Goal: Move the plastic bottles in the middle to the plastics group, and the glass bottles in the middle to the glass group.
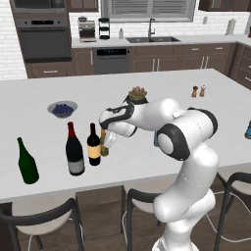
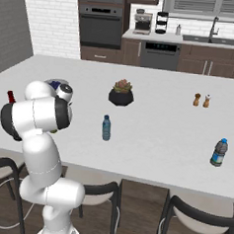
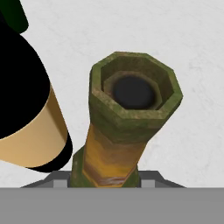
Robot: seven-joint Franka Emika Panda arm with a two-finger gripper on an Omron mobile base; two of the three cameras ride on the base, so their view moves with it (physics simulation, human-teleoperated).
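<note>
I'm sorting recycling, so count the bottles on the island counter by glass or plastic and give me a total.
Glass: 4, namely the plain green wine bottle, the dark red-foiled bottle with grey label, the black wine bottle with tan label and the slim olive-brown bottle.
Plastic: at least 3, namely the small translucent blue bottle, the blue-capped labelled bottle and one cut off at the right edge of the picture.
Total: at least 7

On the counter (image 1: 162,98), along its front edge toward the left end, stand in a row from left to right: the plain wine bottle (image 1: 27,162), the big foil-necked bottle (image 1: 74,149), the labelled wine bottle (image 1: 93,145), and the slim bottle (image 1: 104,144) just beside it, with the gripper (image 1: 109,141) at the slim bottle. Behind this row lies the bowl (image 1: 62,108), and the potted plant (image 2: 121,92) sits near mid-counter. A small bottle (image 2: 106,127) stands in front of the plant, the two shakers (image 2: 202,100) toward the back right, and two more bottles (image 2: 218,152) near the front right edge.
</note>
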